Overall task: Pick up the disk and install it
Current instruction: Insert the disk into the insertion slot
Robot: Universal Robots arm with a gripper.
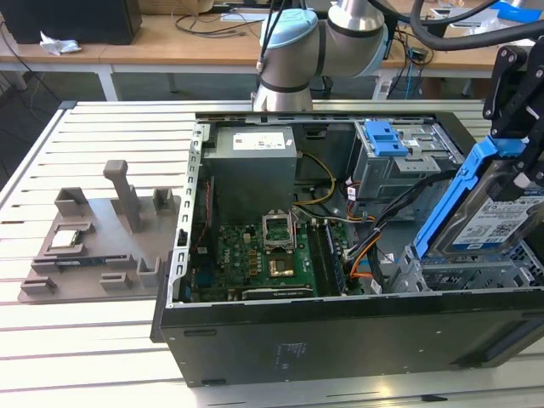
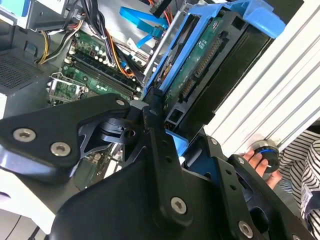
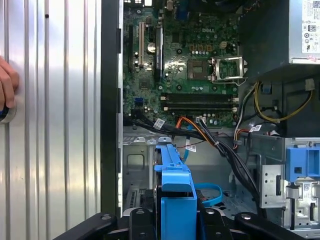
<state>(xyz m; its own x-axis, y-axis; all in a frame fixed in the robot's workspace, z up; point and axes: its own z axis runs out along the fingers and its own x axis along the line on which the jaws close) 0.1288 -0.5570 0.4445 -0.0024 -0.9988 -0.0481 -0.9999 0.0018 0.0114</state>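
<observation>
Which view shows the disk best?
Exterior view: the disk shows its labelled face and blue bracket, tilted over the open case at that view's right. The second wrist view shows its circuit-board side and connector; the first wrist view sees it edge-on, blue bracket foremost.

White-and-blue label on the disk (image 1: 500, 224), white label on the power supply (image 1: 252, 170), print illegible.

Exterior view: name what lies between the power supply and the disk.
In the exterior view, a metal drive cage with a blue latch and cables lie between the power supply and the disk.
</observation>
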